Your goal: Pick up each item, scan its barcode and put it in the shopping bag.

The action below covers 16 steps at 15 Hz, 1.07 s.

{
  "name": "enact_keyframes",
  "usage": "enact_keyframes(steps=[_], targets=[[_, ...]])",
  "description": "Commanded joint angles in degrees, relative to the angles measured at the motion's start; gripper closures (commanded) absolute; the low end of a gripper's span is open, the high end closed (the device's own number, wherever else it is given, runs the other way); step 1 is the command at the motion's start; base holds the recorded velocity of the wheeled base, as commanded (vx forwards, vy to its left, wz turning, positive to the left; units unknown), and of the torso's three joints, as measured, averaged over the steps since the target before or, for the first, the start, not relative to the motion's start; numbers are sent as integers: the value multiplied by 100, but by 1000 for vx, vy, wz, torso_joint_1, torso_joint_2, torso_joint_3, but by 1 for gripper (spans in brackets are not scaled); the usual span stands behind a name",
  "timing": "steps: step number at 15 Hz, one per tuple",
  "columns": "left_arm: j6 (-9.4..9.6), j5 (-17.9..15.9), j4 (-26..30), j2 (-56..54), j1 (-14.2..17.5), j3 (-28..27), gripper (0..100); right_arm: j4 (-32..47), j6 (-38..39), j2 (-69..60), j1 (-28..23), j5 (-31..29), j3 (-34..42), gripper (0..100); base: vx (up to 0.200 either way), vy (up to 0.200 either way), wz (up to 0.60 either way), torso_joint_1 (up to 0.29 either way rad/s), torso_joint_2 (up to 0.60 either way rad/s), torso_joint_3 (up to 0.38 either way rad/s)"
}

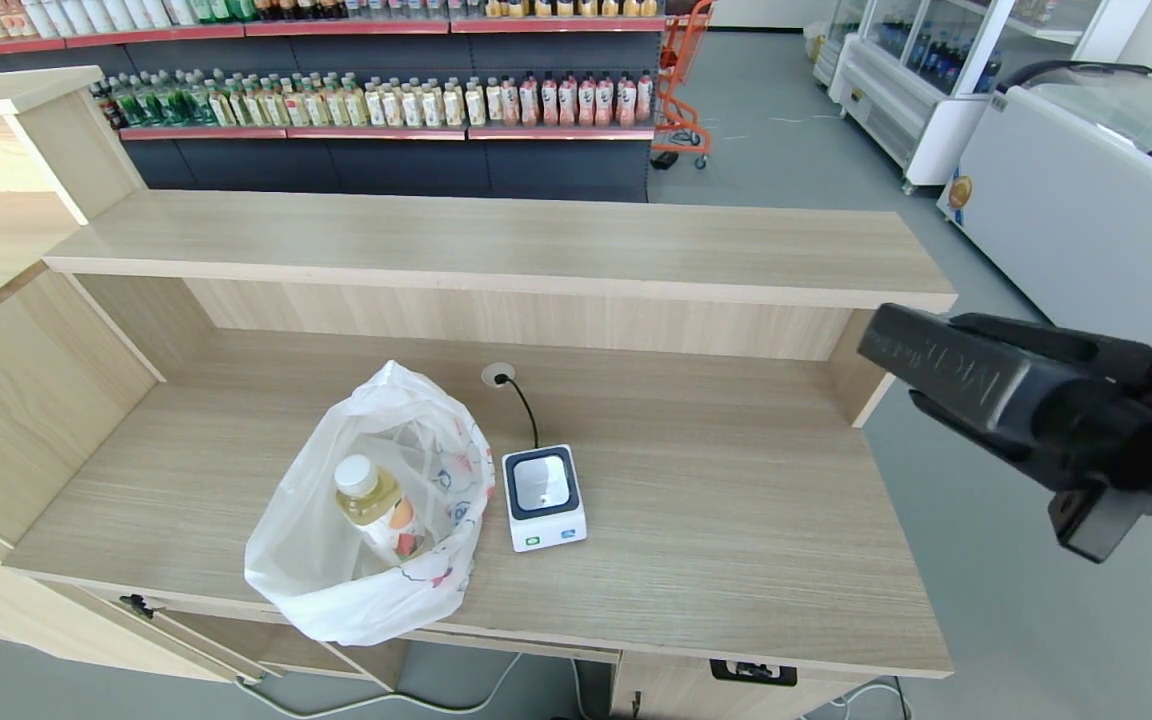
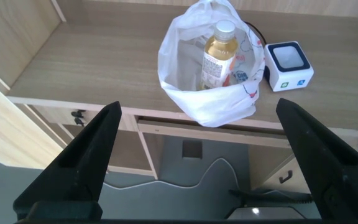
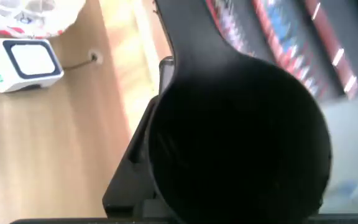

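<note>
Left gripper (image 2: 199, 111): wide open, nothing between the jaws. Right gripper (image 1: 904, 368): partly closed on a black object.

Head view:
- right gripper hangs in the air off the desk's (image 1: 736, 500) right end, at about the height of the upper ledge (image 1: 496, 240), pointing toward the desk. It holds a black object.
- shopping bag (image 1: 366, 510), white plastic with its mouth open, stands at the desk's front edge, left of centre. Its bottom bulges slightly over that edge.
- bottle (image 1: 376, 505) with a white cap and amber liquid sits inside the bag, tilted, cap up.
- scanner (image 1: 543, 497), a white box with a dark window facing up, sits just beside the bag on the side toward the desk's right end. Its black cable (image 1: 526, 410) runs to a hole near the desk's back wall.
- shelves (image 1: 386, 100) of drinks stand behind the desk.

Left wrist view:
- left gripper is held off the desk's front edge, well apart from the bag (image 2: 207, 68).
- bottle (image 2: 216, 56) shows through the bag's open mouth, and the scanner (image 2: 289, 64) is next to the bag.

Right wrist view:
- black rounded mass (image 3: 241, 137) sits close to the lens; it is the object held in the right gripper.
- scanner (image 3: 23, 62) and part of the bag (image 3: 30, 12) are on the desk, with the cable hole (image 3: 94, 57) beyond.
</note>
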Motion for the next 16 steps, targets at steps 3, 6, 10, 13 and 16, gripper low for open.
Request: enact_keyframes(steps=[3,6,10,13,16], targets=[[-2,2,0,-2,0,0,0,1606,2400,-197,-886,-1447,37,100,0,0,0,0,0,0],[-11,2,0,-2,0,0,0,2300,5485,-22,-798,-1499,-719,100,0,0,0,0,0,0],[-2,2,0,-2,0,0,0,3276,8411,268,-772,-884,-1528,100,0,0,0,0,0,0],[-2,2,0,-2,0,0,0,3276,9211,523,-684,-752,-1703,100,0,0,0,0,0,0],[-2,2,0,-2,0,0,0,3267,9352,541,-675,-673,-1598,100,0,0,0,0,0,0]])
